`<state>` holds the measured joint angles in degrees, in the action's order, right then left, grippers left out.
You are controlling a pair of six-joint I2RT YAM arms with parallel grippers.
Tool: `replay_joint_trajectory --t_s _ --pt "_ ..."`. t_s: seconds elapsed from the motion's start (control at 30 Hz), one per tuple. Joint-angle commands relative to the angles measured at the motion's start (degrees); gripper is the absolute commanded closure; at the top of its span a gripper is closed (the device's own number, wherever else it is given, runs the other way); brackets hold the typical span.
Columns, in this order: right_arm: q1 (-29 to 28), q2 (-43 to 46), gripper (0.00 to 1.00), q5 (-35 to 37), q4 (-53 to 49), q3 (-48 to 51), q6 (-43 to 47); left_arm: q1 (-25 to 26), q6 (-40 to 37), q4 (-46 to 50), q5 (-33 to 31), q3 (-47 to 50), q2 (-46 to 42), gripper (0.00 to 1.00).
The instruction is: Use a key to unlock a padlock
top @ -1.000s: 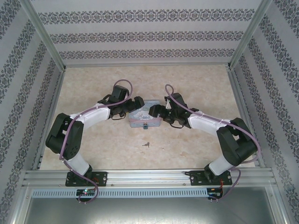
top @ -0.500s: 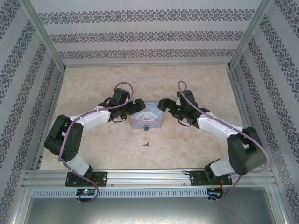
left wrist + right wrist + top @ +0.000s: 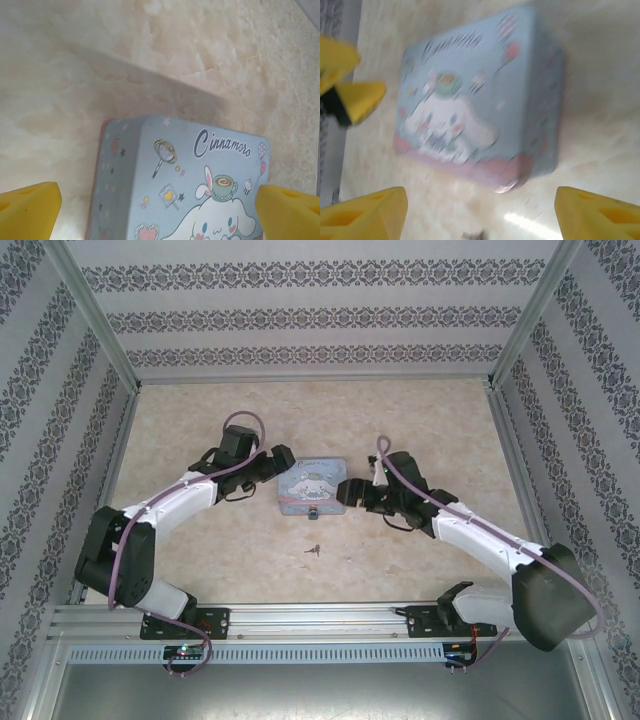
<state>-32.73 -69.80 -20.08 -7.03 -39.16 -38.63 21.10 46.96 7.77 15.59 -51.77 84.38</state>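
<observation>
Nearest the arm bases, the key point(image 3: 313, 549) lies flat on the table, apart from everything, at 6 o'clock from the tin point(image 3: 312, 483). The padlock point(image 3: 313, 510) hangs at the middle of the tin's near edge, between key and lid.

The right gripper point(image 3: 348, 492) sits at 3 o'clock of the tin, just beside its wall. Its jaws are spread and grasp nothing, though its wrist view is blurred. The left gripper point(image 3: 281, 464) is at 10 o'clock, by the far left corner, jaws released wide and empty, with the tin's lid ahead of them.

I judge this to be the approach stage, with neither key nor padlock taken. Next, one gripper must drop toward 6 o'clock and pinch the thin, flat key cleanly. The other should steady the padlock so the keyhole can be met.
</observation>
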Motion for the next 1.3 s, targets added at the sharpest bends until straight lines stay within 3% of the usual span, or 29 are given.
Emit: replay_joint_trajectory --t_s 0.0,0.17,0.43,0.87,1.27 --pt "-7.0 1.3 0.27 4.58 -9.8 -0.36 9.54 -0.32 -0.42 3.14 0.31 3.91 -3.19 0.01" --pt "-16.85 -4.3 0.29 14.02 -18.49 -3.46 18.73 -1.3 0.96 1.93 1.01 8.79 -7.03 0.01" --pt "-24.05 -18.56 0.33 18.85 -24.03 -13.84 29.45 -7.38 0.53 3.99 4.4 8.78 -12.47 0.01" --pt "-27.01 -28.89 0.39 19.62 -26.58 -22.12 36.0 -14.82 -0.9 5.64 9.01 7.89 -14.61 0.01" --pt "-27.83 -33.62 0.45 18.5 -27.07 -25.18 37.32 -18.55 -1.02 5.94 11.54 8.09 -15.47 0.01"
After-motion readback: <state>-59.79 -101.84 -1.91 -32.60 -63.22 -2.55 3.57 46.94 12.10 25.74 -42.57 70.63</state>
